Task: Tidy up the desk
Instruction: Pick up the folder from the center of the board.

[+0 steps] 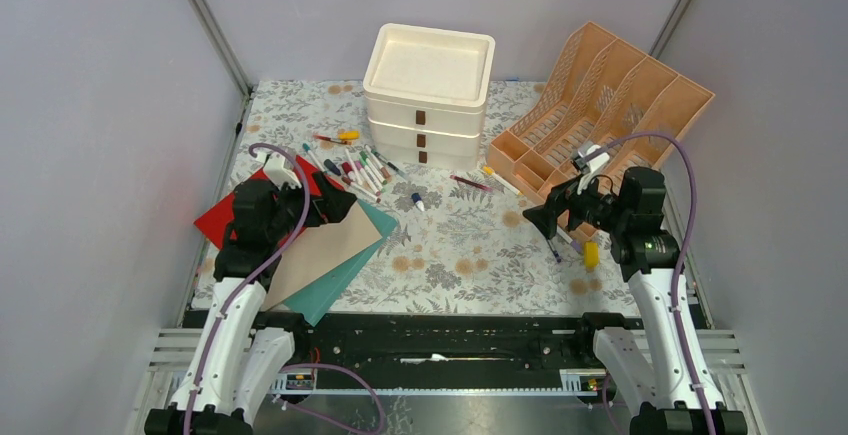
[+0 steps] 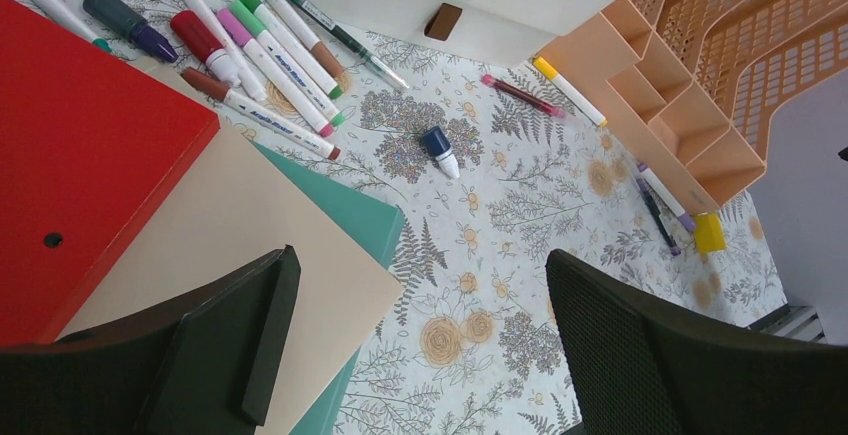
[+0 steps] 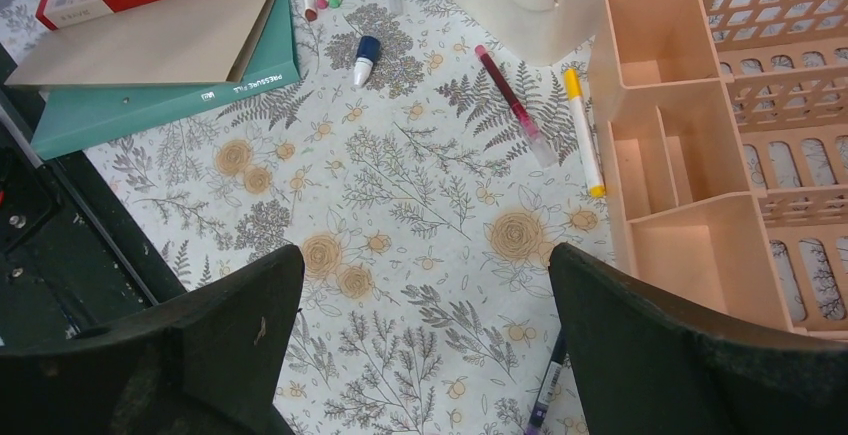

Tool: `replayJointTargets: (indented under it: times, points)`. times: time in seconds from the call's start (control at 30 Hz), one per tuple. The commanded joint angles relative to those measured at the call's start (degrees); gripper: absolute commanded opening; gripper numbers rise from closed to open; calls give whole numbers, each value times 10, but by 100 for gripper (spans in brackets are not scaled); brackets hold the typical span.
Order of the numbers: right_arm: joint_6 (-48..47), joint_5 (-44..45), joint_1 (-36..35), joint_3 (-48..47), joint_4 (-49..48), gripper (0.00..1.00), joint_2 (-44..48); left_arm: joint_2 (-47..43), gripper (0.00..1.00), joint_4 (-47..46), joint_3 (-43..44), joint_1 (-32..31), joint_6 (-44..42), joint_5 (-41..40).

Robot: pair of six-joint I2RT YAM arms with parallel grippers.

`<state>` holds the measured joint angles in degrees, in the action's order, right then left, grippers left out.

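Note:
The desk (image 1: 460, 245) carries a floral cloth. At its left lies a stack of a red binder (image 1: 215, 220), a beige folder (image 1: 325, 250) and a teal binder (image 1: 340, 280). My left gripper (image 1: 340, 205) hovers open over the stack's right corner (image 2: 260, 225), its jaws (image 2: 420, 260) holding nothing. Loose markers (image 1: 355, 170) are scattered behind the stack. My right gripper (image 1: 535, 220) hangs open above bare cloth (image 3: 425, 253), left of the peach organizer (image 1: 610, 95). A purple pen (image 3: 545, 395) lies under its right finger.
A white three-drawer unit (image 1: 428, 95) stands at the back centre. A blue-capped marker (image 1: 418, 200), a red pen (image 1: 470, 183) and a yellow-capped marker (image 1: 500, 180) lie in front of it. A small yellow block (image 1: 591, 254) sits by the organizer's near corner.

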<state>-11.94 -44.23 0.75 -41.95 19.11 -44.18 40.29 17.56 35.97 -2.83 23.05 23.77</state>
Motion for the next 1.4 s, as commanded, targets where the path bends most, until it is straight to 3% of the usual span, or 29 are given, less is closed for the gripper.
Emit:
replayJointTargets:
  times: [0.0,1.27,1.37]
  points:
    - [-29,-14,-1,6,2,100,15,3,99,-10,12,-3,-12,6]
    - [-57,-16,0,23,6,100,29,20,99,10,20,-33,-7,2]
    - [14,13,0,12,-14,100,31,20,99,10,20,-37,-8,1]
